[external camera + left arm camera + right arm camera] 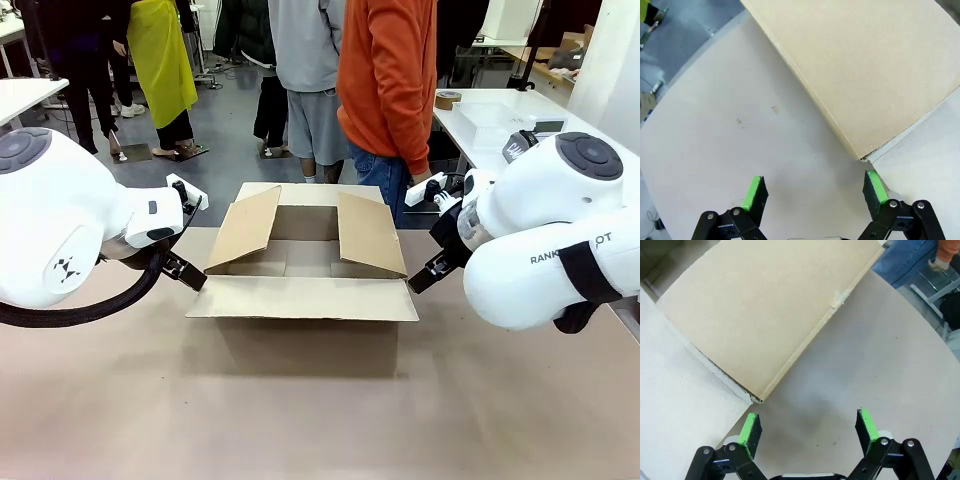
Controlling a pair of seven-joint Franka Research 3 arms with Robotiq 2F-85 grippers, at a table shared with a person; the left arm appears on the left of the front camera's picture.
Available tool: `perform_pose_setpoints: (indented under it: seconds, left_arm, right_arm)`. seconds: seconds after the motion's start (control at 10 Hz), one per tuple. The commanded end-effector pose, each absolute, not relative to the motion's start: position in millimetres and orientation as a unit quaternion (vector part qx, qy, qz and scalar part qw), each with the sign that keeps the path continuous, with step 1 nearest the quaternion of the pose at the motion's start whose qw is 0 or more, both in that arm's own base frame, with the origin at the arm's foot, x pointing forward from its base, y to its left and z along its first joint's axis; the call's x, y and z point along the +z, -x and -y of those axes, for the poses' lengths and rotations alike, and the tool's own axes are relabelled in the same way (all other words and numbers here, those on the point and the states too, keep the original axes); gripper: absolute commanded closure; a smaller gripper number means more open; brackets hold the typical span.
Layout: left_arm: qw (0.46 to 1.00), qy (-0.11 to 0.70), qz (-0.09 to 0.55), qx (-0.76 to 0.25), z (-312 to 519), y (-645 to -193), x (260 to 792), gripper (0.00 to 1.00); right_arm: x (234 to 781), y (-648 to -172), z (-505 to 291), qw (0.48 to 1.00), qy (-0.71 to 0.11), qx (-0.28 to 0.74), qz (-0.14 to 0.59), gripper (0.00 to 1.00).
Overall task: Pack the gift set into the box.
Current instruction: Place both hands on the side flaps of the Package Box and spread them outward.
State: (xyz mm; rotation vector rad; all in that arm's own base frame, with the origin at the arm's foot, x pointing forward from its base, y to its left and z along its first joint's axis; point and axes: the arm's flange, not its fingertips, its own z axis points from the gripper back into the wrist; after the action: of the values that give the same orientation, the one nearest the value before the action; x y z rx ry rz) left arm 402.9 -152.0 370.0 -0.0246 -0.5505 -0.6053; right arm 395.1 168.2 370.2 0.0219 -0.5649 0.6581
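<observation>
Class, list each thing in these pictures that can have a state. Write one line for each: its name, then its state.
box: open, with its front flap folded out level and its side flaps slanting up.
left claw: open, holding nothing, near a flap corner.
right claw: open, holding nothing, near a flap corner.

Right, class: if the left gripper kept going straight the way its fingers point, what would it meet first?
Probably the bare table, just beside the side flap of the box. The open left gripper looks aimed past the flap's corner, though depth is unclear.
</observation>
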Motion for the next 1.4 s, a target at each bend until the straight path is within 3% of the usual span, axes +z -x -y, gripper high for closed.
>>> perform_pose_setpoints:
  seconds: [0.0, 0.5, 0.6, 0.7, 0.9, 1.1, 1.3]
  left_arm:
    - [0.917, 0.012, 0.268, -0.294, 152, -403, 370, 0.0]
    - [0.917, 0.012, 0.268, -0.294, 152, -403, 370, 0.0]
    - [0.927, 0.028, 0.262, -0.266, 129, -401, 395, 0.0]
    - [0.929, 0.041, 0.243, -0.276, 96, -373, 393, 0.0]
    - [0.902, 0.078, 0.302, -0.298, 64, -328, 445, 0.0]
    - [0.893, 0.14, 0.364, -0.226, 32, -287, 482, 0.0]
    - [0.905, 0.245, 0.338, -0.083, -29, -231, 476, 0.0]
  right_arm:
    - [370, -395, -168, 0.907, -0.011, 0.319, 0.274, 0.0]
    - [370, -395, -168, 0.907, -0.011, 0.319, 0.274, 0.0]
    - [382, -393, -162, 0.909, -0.012, 0.311, 0.277, 0.0]
    - [402, -389, -149, 0.913, -0.019, 0.308, 0.268, 0.0]
    - [443, -375, -122, 0.935, -0.05, 0.276, 0.217, 0.0]
    - [492, -348, -74, 0.944, -0.14, 0.17, 0.244, 0.0]
    - [529, -306, 25, 0.924, -0.263, -0.015, 0.278, 0.0]
